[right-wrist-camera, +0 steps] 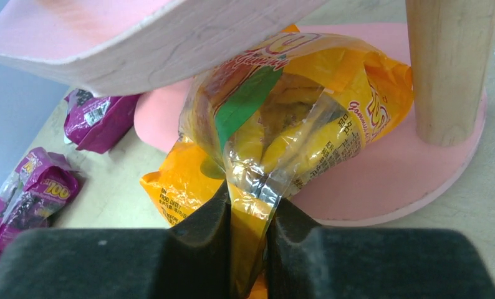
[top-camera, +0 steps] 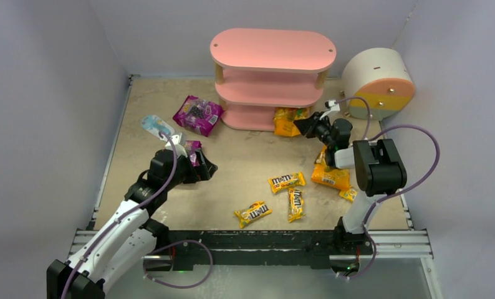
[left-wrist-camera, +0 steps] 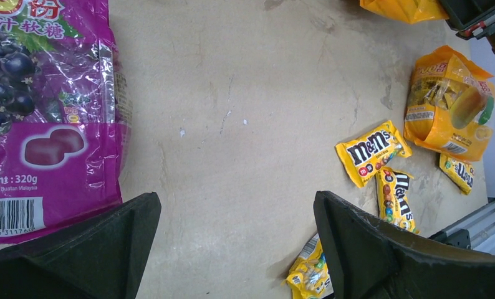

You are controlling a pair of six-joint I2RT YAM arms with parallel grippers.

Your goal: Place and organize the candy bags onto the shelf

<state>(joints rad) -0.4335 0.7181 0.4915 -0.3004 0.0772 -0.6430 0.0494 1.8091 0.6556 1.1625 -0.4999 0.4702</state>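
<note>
- Right gripper (right-wrist-camera: 248, 208): clamped on the edge of an orange bag (right-wrist-camera: 295, 124); the bag lies partly on the bottom board of the shelf (right-wrist-camera: 382, 180), beside a post (right-wrist-camera: 451, 68).
- Left gripper (left-wrist-camera: 235, 205): spread wide, holding nothing, over the table (left-wrist-camera: 245, 93) beside a purple bag (left-wrist-camera: 52, 112).
- Loose on the table: second orange bag (top-camera: 330, 176), four M&M's packets (top-camera: 287, 181), second purple bag (top-camera: 198, 114).

Shelf (right-wrist-camera: 388, 180) bottom, right end: orange bag (right-wrist-camera: 295, 124) and post (right-wrist-camera: 451, 68) crowd it.
Table (left-wrist-camera: 245, 124) middle: open between purple bag (left-wrist-camera: 52, 124) and yellow packets (left-wrist-camera: 373, 151).

"m&m's" on a yellow packet (left-wrist-camera: 371, 151), "320g" on the magenta bag (left-wrist-camera: 52, 143), perhaps "100" on a crumpled purple bag (right-wrist-camera: 36, 187)
</note>
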